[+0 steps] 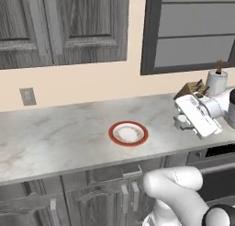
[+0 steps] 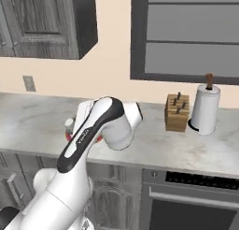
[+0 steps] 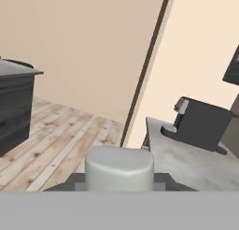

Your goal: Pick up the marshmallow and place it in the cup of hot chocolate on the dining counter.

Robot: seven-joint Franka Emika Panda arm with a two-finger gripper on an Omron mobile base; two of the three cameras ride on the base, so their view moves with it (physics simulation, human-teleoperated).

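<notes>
The gripper (image 1: 182,121) is clamped on the marshmallow (image 3: 119,168), lifted above the counter (image 1: 55,138). A red-rimmed plate (image 1: 128,133) lies on the counter. Further out along the hand's line sits a coffee machine (image 3: 198,124).

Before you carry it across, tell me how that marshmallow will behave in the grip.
The marshmallow looks stubby and small, so probably light. Its smooth rounded side suggests it could slip, or roll if dropped. The gripper is shut on it; being likely soft, it may squash.
</notes>
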